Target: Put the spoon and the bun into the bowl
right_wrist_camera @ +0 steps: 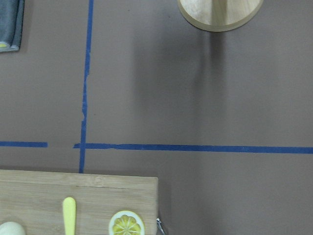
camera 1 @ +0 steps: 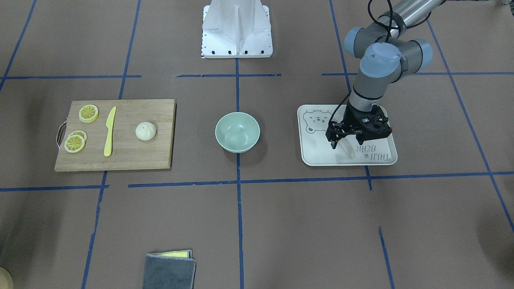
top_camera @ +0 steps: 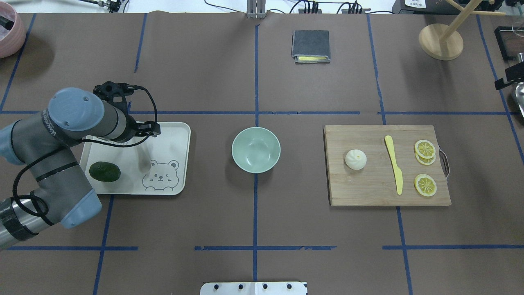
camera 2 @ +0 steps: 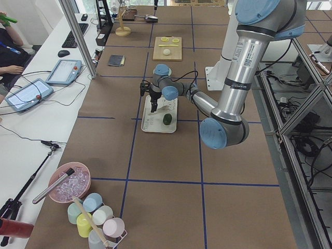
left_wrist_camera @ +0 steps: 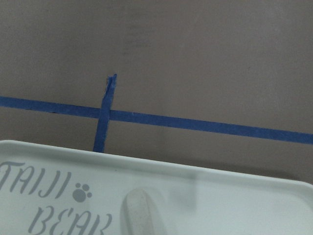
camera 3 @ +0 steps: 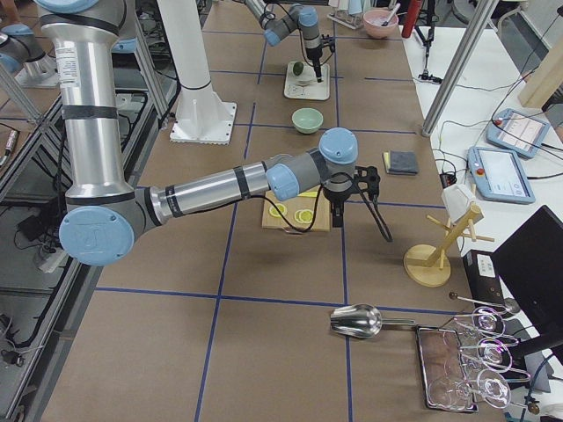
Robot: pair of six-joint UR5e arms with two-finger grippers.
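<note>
This is a robotics laboratory. The table (top_camera: 184, 221) is covered in brown paper and divided into cells by a blue tape grid (top_camera: 254, 205). A white bolted mounting pedestal (camera 1: 237, 30) stands at the top centre of the front-facing view, and a jointed industrial arm (camera 2: 244, 67) fills the upper right of the left-side view. Along that view's left edge runs an operators' bench (camera 2: 15, 155) carrying tablets (camera 2: 23, 95), a keyboard (camera 2: 71, 37), a mouse (camera 2: 63, 53) and loose cables (camera 2: 26, 137), beside an aluminium frame post (camera 2: 78, 36).

The only wording I can read from my desk is "TAIJI BEAR" beside a small paw print, in grey capitals on the white rectangular plastic tray (left_wrist_camera: 234, 205). The label on the left arm's silver tube (camera 2: 244, 57) is too small to read.
</note>
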